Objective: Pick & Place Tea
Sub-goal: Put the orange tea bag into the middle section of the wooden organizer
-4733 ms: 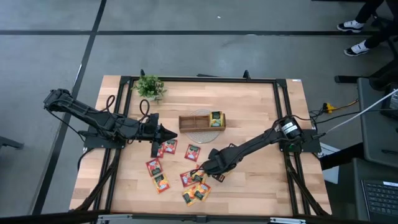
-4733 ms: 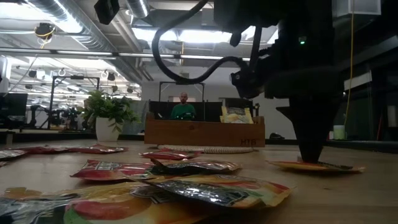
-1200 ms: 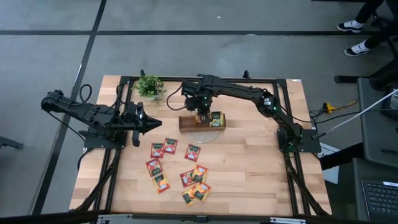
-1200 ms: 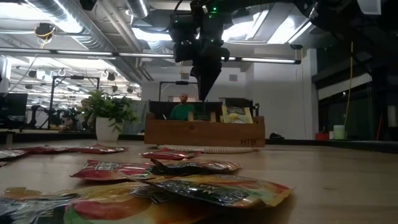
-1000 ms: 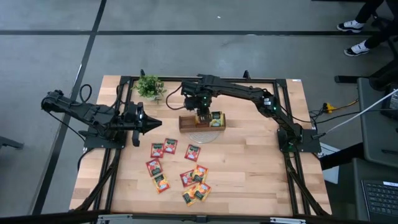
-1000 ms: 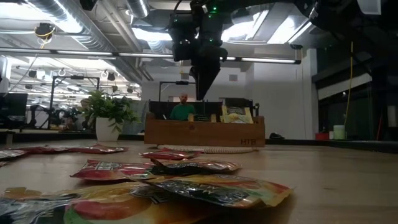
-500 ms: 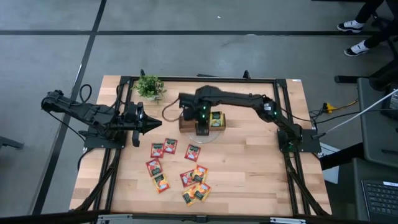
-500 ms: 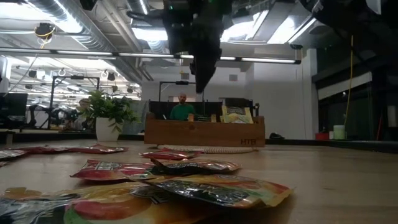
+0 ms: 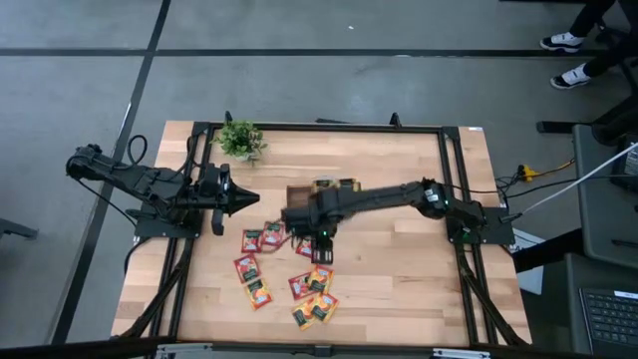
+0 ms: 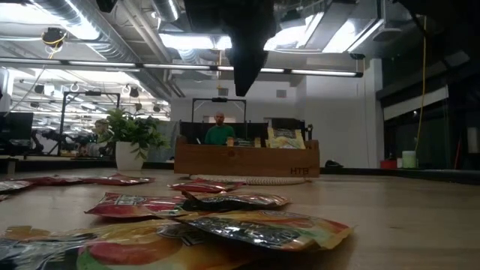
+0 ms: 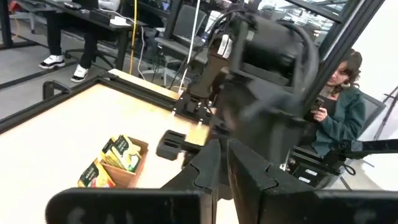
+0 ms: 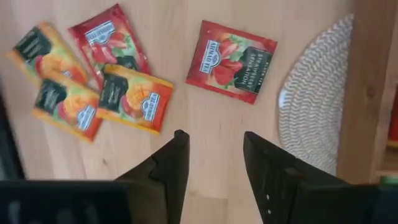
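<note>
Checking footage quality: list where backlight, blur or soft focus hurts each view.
Low view: ceiling lights silhouette the right gripper; nearest tea sachets are soft. Left wrist view: right arm blurred. Right wrist view: sachets sharp, own fingers soft.

Even, diffuse overhead illumination in the high view; the pale wood surface (image 9: pixel 399 279) is bright, with only faint, soft shadows beneath the two arms. Low view: strongly backlit by ceiling light strips (image 10: pixel 187 41), so that the arm overhead reads as a near-black silhouette; the nearest sachets (image 10: pixel 225 229) are out of focus and carry specular glare on their foil, while the wooden tray (image 10: pixel 246 159) farther off is sharper. Left wrist view: the end effector's own fingers (image 11: pixel 249 180) are dark and blurred in the foreground, and the other arm shows motion blur. Right wrist view: bright, flat lighting, sharp red sachet (image 12: pixel 231 61), blurred dark fingers (image 12: pixel 168 168).
</note>
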Controlling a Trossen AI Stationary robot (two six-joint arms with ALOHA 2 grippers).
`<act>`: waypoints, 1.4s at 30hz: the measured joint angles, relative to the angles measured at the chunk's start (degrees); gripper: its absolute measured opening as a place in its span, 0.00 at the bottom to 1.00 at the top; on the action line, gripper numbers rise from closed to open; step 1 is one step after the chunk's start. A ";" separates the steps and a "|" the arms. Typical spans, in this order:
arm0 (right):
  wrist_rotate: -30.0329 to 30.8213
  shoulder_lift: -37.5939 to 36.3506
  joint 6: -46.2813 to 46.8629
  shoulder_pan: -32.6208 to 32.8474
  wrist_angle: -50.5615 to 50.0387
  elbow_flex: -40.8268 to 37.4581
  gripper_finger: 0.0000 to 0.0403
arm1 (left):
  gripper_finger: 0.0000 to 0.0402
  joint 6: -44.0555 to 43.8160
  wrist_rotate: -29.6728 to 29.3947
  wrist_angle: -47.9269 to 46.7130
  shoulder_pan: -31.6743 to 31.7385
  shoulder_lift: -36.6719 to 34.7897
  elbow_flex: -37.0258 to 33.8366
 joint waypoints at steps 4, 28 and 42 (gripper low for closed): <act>2.30 0.00 6.60 3.61 0.78 0.00 0.38 | 0.07 -1.07 1.54 -1.95 -0.16 -0.33 0.05; -1.70 4.86 54.99 18.06 18.22 0.07 0.55 | 0.07 0.51 7.62 -6.27 -7.22 -0.02 0.07; -3.79 6.08 66.76 21.43 20.17 0.04 0.49 | 0.07 0.08 16.27 -6.40 -10.50 -0.02 0.07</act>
